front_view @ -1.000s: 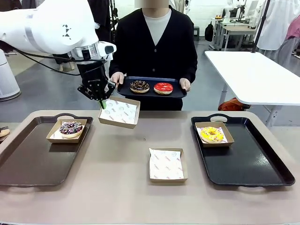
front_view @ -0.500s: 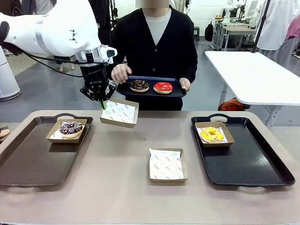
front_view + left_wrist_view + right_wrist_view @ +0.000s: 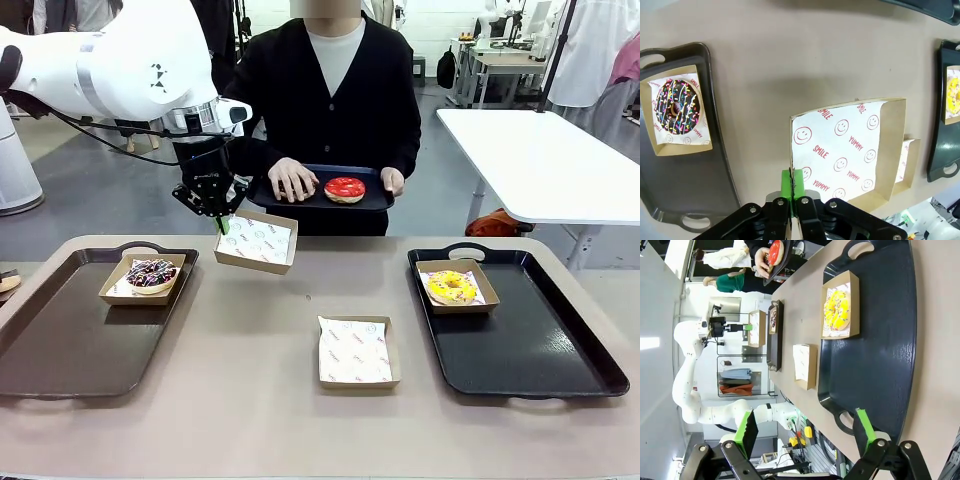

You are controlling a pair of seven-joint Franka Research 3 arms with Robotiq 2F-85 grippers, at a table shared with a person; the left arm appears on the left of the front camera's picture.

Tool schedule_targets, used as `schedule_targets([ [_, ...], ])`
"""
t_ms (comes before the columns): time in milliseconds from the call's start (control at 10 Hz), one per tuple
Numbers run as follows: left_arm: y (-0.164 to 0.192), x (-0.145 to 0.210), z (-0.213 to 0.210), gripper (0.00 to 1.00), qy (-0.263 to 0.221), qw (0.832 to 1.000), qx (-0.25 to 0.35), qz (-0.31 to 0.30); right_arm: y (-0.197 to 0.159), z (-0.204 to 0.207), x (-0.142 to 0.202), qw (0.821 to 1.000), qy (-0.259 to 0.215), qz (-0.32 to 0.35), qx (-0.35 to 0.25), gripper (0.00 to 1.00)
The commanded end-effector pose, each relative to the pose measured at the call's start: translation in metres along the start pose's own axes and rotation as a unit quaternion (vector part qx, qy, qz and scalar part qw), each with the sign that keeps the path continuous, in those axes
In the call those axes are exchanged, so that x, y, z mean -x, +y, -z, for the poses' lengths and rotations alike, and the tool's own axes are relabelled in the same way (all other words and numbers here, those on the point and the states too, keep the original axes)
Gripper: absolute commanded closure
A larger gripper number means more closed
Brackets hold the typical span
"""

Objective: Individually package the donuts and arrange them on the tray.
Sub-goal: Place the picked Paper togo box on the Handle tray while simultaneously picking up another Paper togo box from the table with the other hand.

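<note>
Left pincer (image 3: 795, 176): pressed together on one side wall of an empty paper box (image 3: 847, 150), green pads meeting on the card. The front view shows the box held tilted, clear above the bench (image 3: 250, 410).
Right pincer (image 3: 806, 413): fingers wide apart, gripping nothing, held out of the front view.
Right tray contents: a yellow donut (image 3: 451, 287) in its own paper box, at the tray's far end.
Left tray (image 3: 60, 350): a chocolate donut (image 3: 151, 272) with coloured drizzle, boxed, in the far corner.
Bench middle: a second empty box (image 3: 357, 350) lined with printed paper.
Small tray (image 3: 378, 200): held by the person, carrying a red donut (image 3: 345, 188). A hand (image 3: 292, 180) covers the spot beside it.
Left wrist view: smiley faces with "SMILE" and "YUMMY" on the held box's liner, too small to read from the front.
</note>
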State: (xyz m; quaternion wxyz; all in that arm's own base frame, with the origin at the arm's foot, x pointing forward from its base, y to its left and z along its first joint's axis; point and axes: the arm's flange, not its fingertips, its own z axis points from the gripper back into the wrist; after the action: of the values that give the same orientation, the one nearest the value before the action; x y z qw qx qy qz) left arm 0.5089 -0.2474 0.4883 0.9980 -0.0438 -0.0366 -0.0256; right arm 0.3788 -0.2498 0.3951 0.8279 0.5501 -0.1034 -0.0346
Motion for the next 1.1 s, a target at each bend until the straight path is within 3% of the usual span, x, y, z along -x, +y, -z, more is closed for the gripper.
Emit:
schedule_targets([
  [0, 0.0015, 0.0022, -0.0024, 1.0, -0.001, 1.0, 0.003, -0.002, -0.0004, 0.0003, 0.0003, 1.0, 0.0, 0.001, 0.0, 0.0],
  [1000, 0.0015, 0.0022, -0.0024, 1.0, -0.001, 1.0, 0.003, -0.002, -0.0004, 0.0003, 0.0003, 1.0, 0.0, 0.001, 0.0, 0.0],
])
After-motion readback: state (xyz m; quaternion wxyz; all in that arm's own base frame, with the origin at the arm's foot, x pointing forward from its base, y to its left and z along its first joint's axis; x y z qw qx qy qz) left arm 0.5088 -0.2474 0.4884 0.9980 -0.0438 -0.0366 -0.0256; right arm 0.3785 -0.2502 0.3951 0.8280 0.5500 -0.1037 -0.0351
